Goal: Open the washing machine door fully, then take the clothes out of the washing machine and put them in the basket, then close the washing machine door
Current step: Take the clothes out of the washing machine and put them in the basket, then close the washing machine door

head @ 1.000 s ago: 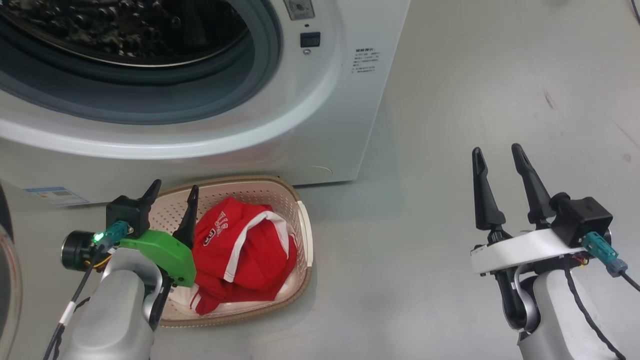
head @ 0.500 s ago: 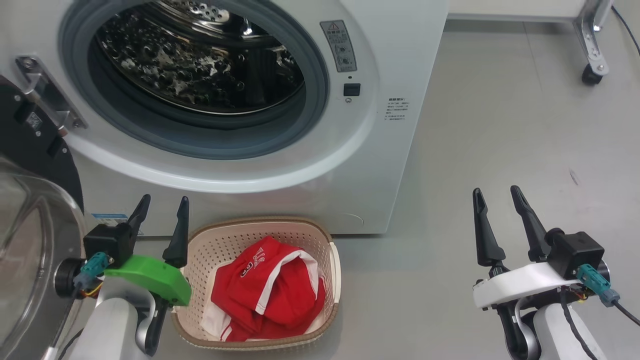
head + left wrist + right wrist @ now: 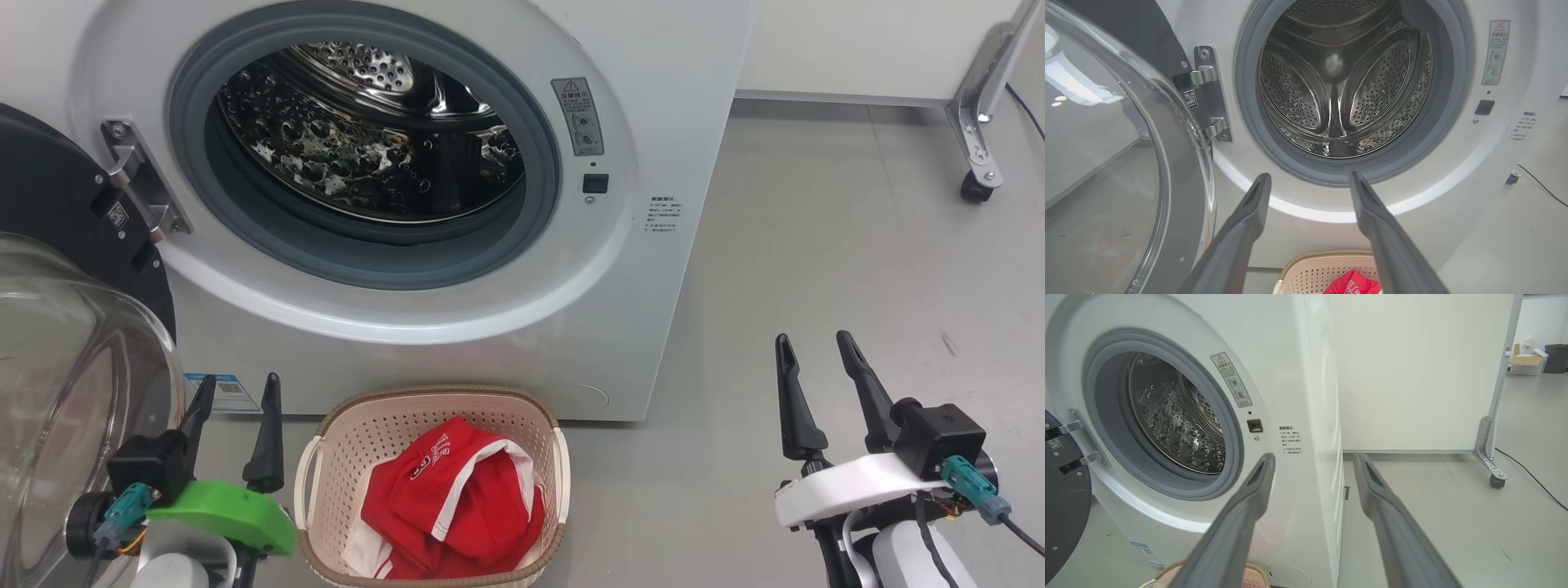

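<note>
**Clothes in the basket, door swung wide, both jaws released**

The washing machine (image 3: 653,98) stands on the grey floor (image 3: 816,286) with its round opening uncovered. The grey gasket (image 3: 540,163) and the perforated steel drum (image 3: 367,147) are in plain view. The washing machine door (image 3: 49,204) hangs from the hinge (image 3: 139,180) at the left of the opening. It is swung far out, and its clear glass bowl bulges toward the robot at the lower left of the head view.

The basket (image 3: 441,394) sits on the floor just in front of the machine, below the opening. The red clothes (image 3: 457,514) lie bunched inside it, a white trim stripe facing up.

The left jaws stand apart and hold nothing. Their dark fingers (image 3: 265,441) point up toward the machine's front, near a small blue label (image 3: 222,392). They stand between the glass bowl and the basket, just beside the basket's left handle and apart from the clothes. In the left wrist view the basket and a patch of red fabric show low between the two fingers, with the drum straight ahead.

The right jaws are likewise spread and empty. Their fingers (image 3: 793,408) rise over bare floor, well apart from the basket, on its right. In the right wrist view they point past the machine's right front corner.
</note>
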{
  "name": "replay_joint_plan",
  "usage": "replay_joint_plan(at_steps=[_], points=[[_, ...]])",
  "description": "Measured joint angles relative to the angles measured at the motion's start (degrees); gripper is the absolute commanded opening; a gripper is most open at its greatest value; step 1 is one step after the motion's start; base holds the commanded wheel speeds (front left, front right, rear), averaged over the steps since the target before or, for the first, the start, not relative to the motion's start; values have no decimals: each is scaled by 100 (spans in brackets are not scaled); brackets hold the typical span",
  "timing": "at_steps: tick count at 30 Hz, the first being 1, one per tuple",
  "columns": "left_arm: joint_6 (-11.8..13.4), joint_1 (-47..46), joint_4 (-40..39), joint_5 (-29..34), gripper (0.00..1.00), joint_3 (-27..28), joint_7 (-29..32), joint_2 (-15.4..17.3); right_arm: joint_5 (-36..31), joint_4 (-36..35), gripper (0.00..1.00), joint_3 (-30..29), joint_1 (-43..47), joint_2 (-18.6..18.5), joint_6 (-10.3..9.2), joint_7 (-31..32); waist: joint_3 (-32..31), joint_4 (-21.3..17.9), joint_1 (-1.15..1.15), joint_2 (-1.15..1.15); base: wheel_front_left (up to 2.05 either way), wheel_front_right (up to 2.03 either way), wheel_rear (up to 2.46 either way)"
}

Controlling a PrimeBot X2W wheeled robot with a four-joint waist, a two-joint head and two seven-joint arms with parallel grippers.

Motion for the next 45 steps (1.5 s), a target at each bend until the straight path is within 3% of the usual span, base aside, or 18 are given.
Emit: replay_joint_plan(at_steps=[22, 45], points=[[0, 489, -780, 58, 100, 153, 0, -5, 0, -146, 100, -16, 39, 12, 34, 0, 44, -75, 0, 0, 0, 0, 0], [0, 632, -1080, 109, 100, 155, -5, -8, 0, -176, 100, -55, 39, 13, 36, 0, 76, -106, 0, 0, 0, 0, 0]])
